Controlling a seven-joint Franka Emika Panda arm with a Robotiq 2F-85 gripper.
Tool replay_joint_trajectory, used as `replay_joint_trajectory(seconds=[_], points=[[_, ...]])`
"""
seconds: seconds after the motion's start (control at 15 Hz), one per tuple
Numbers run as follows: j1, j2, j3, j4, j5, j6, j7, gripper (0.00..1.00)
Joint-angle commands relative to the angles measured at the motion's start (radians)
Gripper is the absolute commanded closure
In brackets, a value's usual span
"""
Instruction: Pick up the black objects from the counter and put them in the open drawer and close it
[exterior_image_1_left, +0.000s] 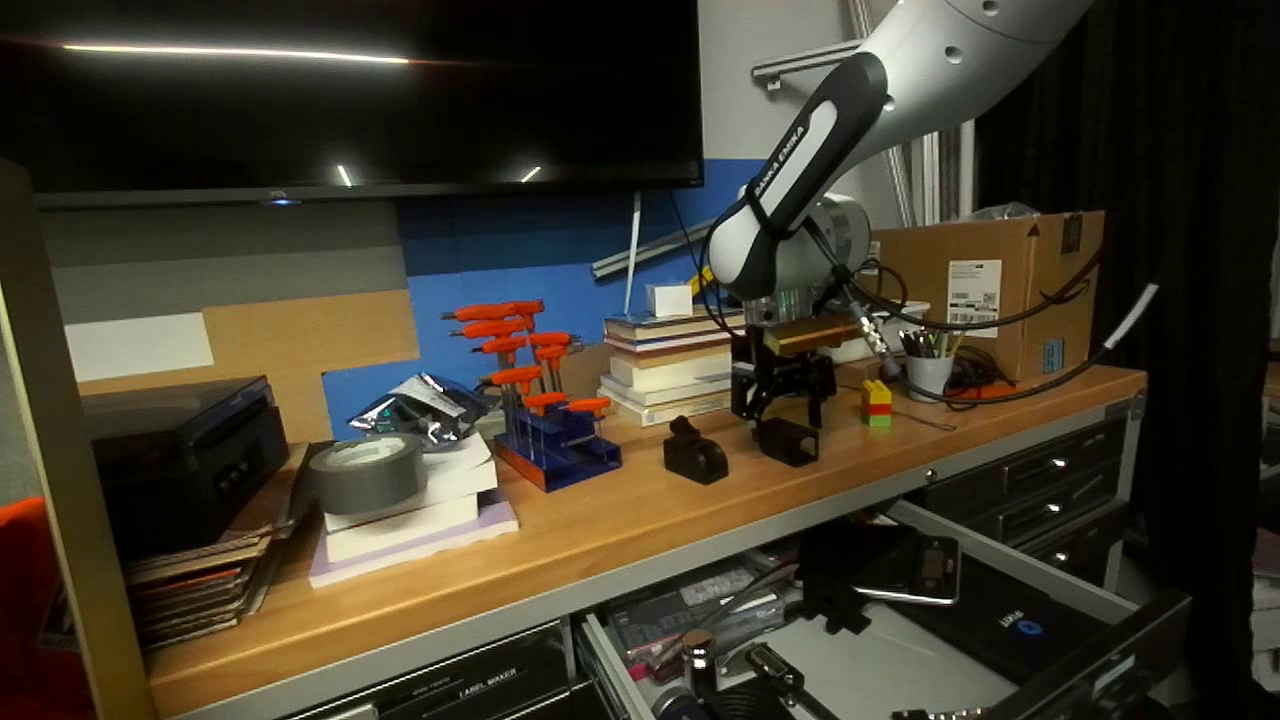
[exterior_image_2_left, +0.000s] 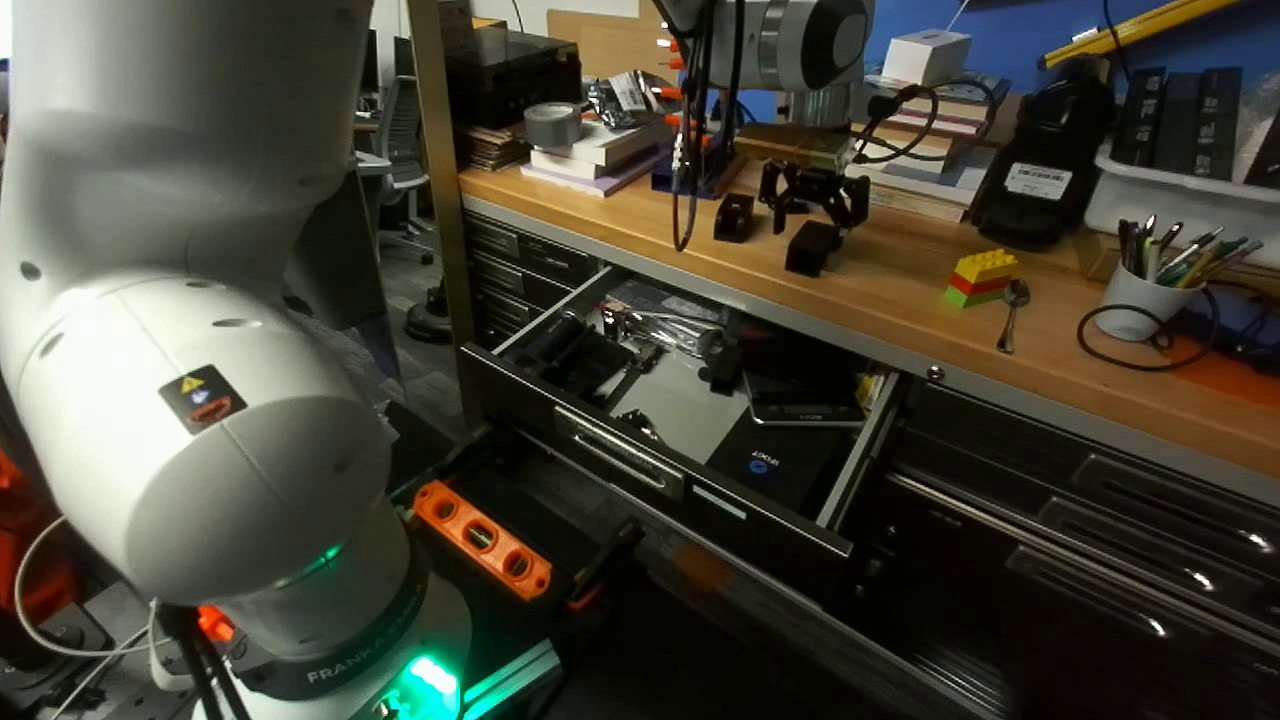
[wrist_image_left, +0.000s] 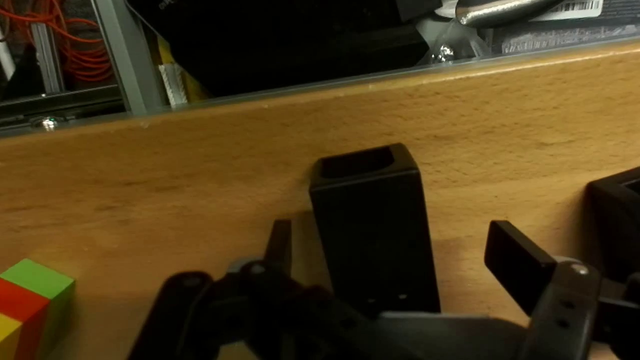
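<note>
Starting at the left, I see the blue rack of orange-handled tools (exterior_image_1_left: 560, 455), then the first black block (exterior_image_1_left: 695, 455) on the desk (exterior_image_1_left: 600, 525), with a pile of books (exterior_image_1_left: 670, 375) behind it. That block sits just beside the hand (wrist_image_left: 397, 245), which points down with its fingers spread well apart and nothing held. The second black block (exterior_image_1_left: 787, 443) is right beneath it: from the wrist it shows between the fingers, seemingly nearer one than the other. Its long axis looks to run out toward the front edge, hollow end leading, so closing would likely squeeze its long sides. Whether the tips are low enough, I can't tell. The tight spot is the gap between the two blocks, where one finger has to fit. Farther right, on the nearer finger's side, toy bricks (exterior_image_1_left: 877, 403) stand apart from the block. Below the front edge the drawer (exterior_image_2_left: 622, 448) juts out open, so I'd expect a lift, then room to travel outward over that edge and down.
</note>
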Motion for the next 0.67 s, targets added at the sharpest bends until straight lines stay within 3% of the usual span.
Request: replay_joint_trajectory(seconds=[0.0,0.13,0.27,0.6], points=[[0.007,0.03,-0.009,0.057,-0.009,0.004,0.001,0.0],[0.006,0.036,-0.008,0.069,-0.007,-0.003,-0.001,0.0],[0.005,0.039,-0.007,0.074,-0.005,-0.005,-0.005,0.28],[0.005,0.047,-0.006,0.087,-0.003,-0.014,-0.008,0.67]])
